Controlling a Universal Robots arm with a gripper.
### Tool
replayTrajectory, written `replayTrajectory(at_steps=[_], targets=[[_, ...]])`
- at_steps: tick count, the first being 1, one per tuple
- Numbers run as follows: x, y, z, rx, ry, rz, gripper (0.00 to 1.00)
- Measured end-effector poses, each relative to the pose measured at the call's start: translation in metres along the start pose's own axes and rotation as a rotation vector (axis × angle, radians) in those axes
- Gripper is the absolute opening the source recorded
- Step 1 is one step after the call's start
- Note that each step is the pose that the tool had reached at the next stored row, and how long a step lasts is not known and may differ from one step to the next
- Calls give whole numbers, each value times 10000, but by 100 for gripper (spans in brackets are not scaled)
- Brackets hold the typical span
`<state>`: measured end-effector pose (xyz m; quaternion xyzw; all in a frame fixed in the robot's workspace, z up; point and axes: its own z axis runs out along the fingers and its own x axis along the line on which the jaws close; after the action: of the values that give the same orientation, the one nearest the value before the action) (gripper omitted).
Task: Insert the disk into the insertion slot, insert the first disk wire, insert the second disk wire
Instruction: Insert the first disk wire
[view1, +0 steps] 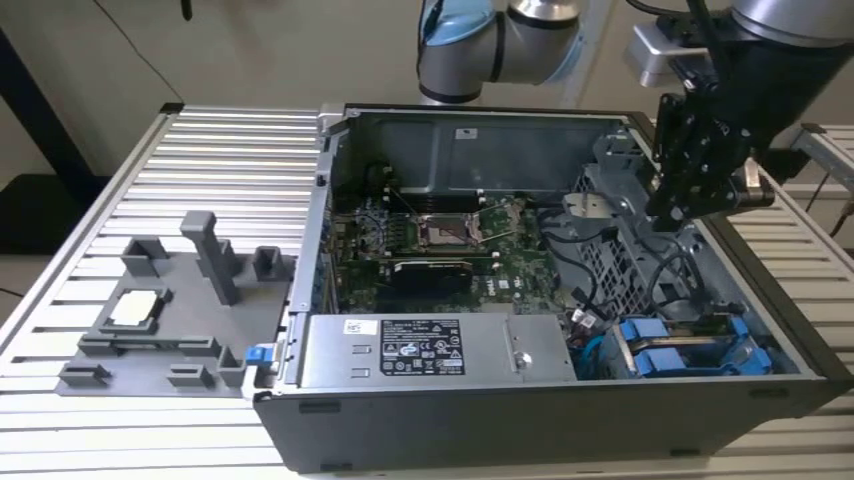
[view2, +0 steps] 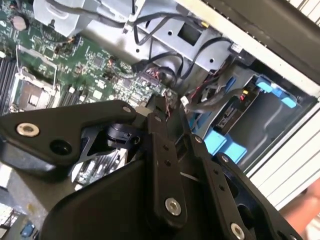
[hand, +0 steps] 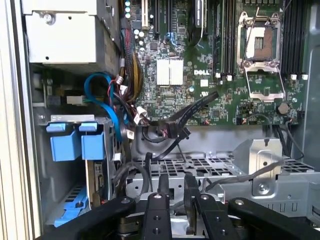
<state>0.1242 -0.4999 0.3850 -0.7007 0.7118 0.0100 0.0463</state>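
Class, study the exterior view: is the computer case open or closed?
Open. The computer case is uncovered on its upward-facing side, so its motherboard and power supply lie exposed to the camera.

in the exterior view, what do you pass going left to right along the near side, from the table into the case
grey fixture block on the slatted table → small blue tab at the case's corner → power supply with the pale label → bundle of cables → blue drive carriers in the bay
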Motion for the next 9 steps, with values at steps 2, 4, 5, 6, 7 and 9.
replayTrajectory(at_steps=[2,4,5,6,7,9], targets=[[1,24,-1,0,0,0,27],[1,33,-2,0,1,0,27],[1,33,-2,0,1,-1,27],[0,33,-2,0,0,-1,27],[0,33,-2,0,0,-1,27],[1,35,-2,0,0,0,27]])
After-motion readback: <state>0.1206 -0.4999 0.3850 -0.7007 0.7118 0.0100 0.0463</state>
